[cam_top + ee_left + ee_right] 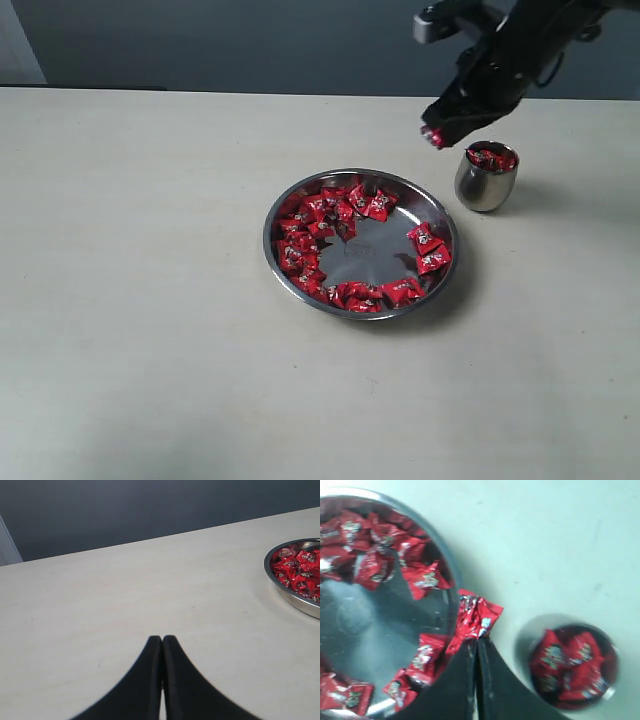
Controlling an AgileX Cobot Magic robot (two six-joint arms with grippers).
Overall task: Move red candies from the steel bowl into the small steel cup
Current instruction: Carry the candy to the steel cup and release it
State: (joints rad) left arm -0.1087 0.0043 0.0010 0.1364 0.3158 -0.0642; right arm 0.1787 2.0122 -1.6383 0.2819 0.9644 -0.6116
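Right gripper was clenched on one candy, pinched by the wrapper edge, in the air at 10 o'clock of the cup, between it and the bowl. Cup sat at bowl's 2 o'clock, heaped with red. Candies in bowl probably light, crinkly, slick foil; pinching mid-body looked safer than a twisted end, which could slip. Left gripper was closed, empty. Right wrist shot was blurred, cup count unclear, bowl cut off in left view.
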